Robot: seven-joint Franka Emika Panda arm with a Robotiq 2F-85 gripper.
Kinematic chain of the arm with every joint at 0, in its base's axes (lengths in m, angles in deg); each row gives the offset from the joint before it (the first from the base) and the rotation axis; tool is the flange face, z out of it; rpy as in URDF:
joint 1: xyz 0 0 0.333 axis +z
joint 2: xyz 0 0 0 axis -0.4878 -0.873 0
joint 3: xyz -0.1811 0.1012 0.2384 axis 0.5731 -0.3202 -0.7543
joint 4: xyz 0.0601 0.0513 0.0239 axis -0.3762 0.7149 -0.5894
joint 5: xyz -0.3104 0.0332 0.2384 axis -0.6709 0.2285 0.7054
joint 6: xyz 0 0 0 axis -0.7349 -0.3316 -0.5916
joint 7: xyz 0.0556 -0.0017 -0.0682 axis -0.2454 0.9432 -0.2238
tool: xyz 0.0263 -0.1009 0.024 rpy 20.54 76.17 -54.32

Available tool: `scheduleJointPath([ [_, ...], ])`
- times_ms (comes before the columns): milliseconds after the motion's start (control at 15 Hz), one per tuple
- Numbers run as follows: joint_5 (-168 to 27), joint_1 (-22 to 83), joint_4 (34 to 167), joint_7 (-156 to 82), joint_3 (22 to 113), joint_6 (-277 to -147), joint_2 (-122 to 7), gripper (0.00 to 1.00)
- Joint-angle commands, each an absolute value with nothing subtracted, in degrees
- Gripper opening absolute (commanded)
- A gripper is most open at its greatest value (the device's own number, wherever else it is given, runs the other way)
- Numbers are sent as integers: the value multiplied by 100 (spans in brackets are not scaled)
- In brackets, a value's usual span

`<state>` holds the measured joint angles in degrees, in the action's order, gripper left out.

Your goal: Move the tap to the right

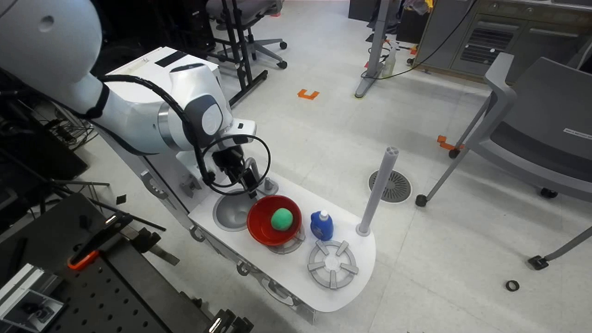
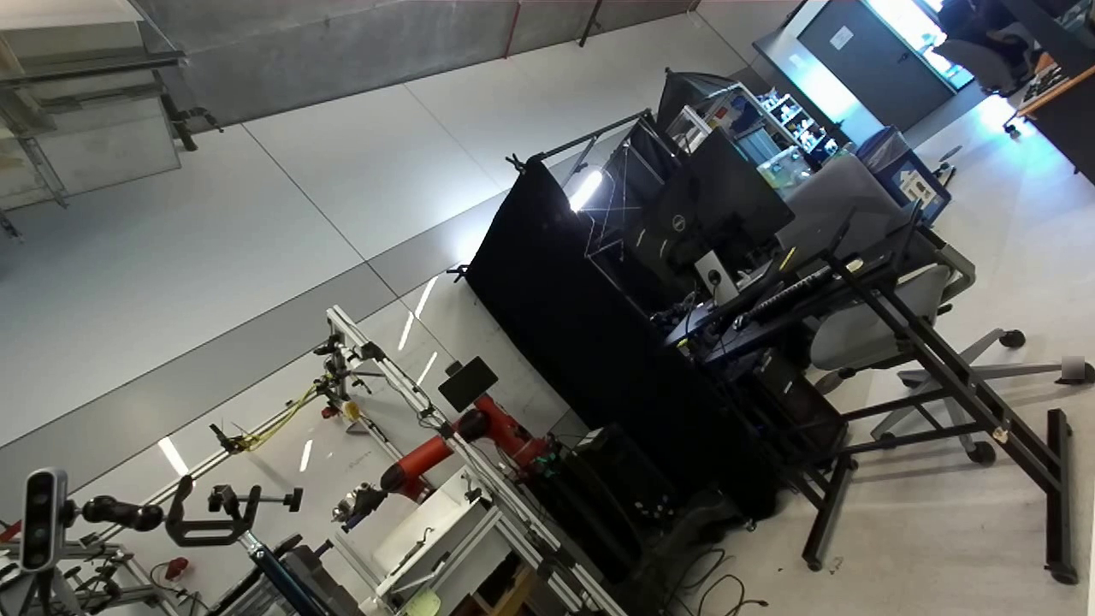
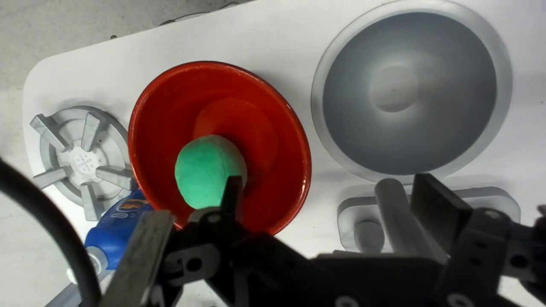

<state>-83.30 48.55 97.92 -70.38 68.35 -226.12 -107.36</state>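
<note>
- The tap: grey, standing on the white counter, just beside the round sink. Its spout is directed toward the sink.
- The gripper: above the counter, fingers wide apart. In the wrist view the spout shows between them, close to one finger; contact cannot be determined.
- The bowl: red, near the sink, covering part of a burner in an exterior view.
- The ball: green, inside the bowl.
- The bottle: blue with white cap, upright, beside the bowl.
- The second burner: grey, five prongs, near the counter's rounded end.
- The post: grey, tall, at the counter edge.
- The robot arm: white, reaching over the sink end; its black cable loops across the tap in an exterior view.
</note>
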Motion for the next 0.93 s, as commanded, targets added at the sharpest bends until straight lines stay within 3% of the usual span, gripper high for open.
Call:
scheduleJointPath([
  [0,-8145,5093,9430,-6656,6950,-22710,-11100,100],
  [867,-8070,5208,8171,-6351,7305,-22659,-11977,100],
])
